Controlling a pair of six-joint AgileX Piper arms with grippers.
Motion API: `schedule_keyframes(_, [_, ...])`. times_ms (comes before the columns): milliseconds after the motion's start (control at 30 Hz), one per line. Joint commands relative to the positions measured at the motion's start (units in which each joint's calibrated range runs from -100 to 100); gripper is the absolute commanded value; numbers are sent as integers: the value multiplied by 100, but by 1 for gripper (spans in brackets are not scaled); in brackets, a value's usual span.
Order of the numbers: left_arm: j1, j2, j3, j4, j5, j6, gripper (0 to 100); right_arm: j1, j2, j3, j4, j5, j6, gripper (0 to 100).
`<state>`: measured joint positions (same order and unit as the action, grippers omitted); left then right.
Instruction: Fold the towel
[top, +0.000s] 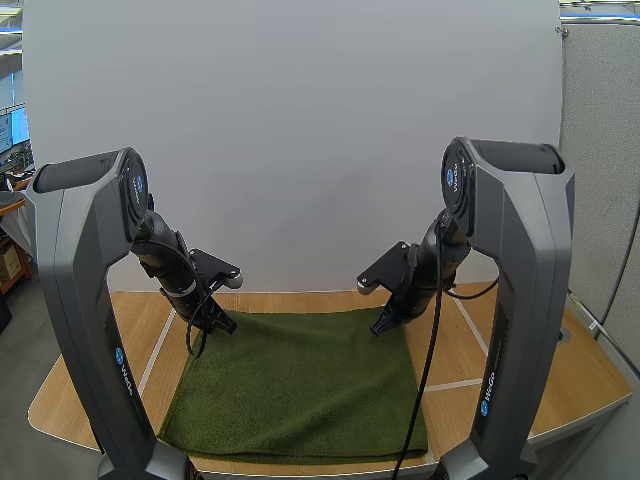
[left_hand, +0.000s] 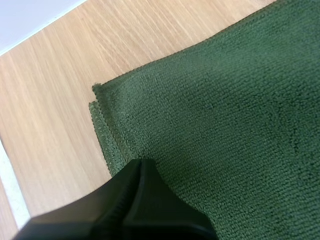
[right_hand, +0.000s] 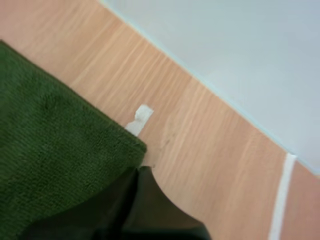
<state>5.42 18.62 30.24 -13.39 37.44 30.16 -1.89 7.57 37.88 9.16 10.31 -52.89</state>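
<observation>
Two hands are set at the far corners of the green towel (top: 300, 385), which lies flat on the wooden surface (top: 520, 370) between the arms. The left hand (top: 224, 324) is tipped down at the far left corner and the right hand (top: 383, 324) at the far right corner, each equally near its own. Both pairs of fingers are pressed together as a dark wedge, with no cloth visibly pinched. The cloth stretches from the fingertips back toward the bases, so a far-to-near fold is judged likely.
</observation>
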Motion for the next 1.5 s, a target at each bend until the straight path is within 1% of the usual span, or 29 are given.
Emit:
schedule_keyframes(0, [6,-17,-42,-74,83,-58,0,-102,-433,-13,294,448,81,0])
schedule_keyframes(67, [6,-17,-42,-74,107,-58,0,-196,-603,-13,583,867,81,0])
schedule_keyframes(167, [6,-17,-42,-74,123,-58,0,-323,-699,-13,847,1407,81,0])
schedule_keyframes(233, [6,-17,-42,-74,123,-58,0,-398,-699,-13,1052,1676,67,12])
schedule_keyframes(367, [6,-17,-42,-52,122,-58,0,-468,-699,-13,1568,1875,6,41])
schedule_keyframes(433, [6,-17,-42,-52,122,-58,0,-468,-688,-13,1796,1875,-8,50])
schedule_keyframes(467, [6,-17,-42,-52,122,-58,0,-468,-677,-13,1996,1875,-94,52])
schedule_keyframes(533, [6,-17,-42,-31,122,-58,0,-476,-575,-135,2433,2013,-372,55])
schedule_keyframes(567, [6,-17,-42,-10,122,-58,0,-484,-512,-222,2578,2197,-397,55])
schedule_keyframes(633, [6,-17,-42,-7,185,-58,0,-529,-276,-580,3030,3053,-513,55])
schedule_keyframes(733, [6,-17,-42,-3,259,-58,0,-636,68,-1076,3459,4015,-682,55])
schedule_keyframes(800, [6,-17,-42,-3,312,-58,0,-711,289,-1379,3474,4415,-712,55])
schedule_keyframes(867, [6,-17,-42,-3,338,-58,0,-810,540,-1648,3474,4737,-769,60])
schedule_keyframes(933, [6,-17,-42,6,370,-58,0,-906,799,-1992,3474,5287,-859,67])
schedule_keyframes(1067, [6,-17,-42,6,387,-58,0,-985,1155,-2399,3474,6077,-867,68])
schedule_keyframes(1167, [6,-17,-42,6,429,-91,0,-985,1247,-2435,3599,6100,-1094,69])
schedule_keyframes(1233, [6,-17,-42,6,462,-101,0,-985,1308,-2435,3638,6166,-1200,72])
schedule_keyframes(1467, [6,-17,-42,30,510,-137,0,-985,1538,-2435,3700,6165,-1372,72])
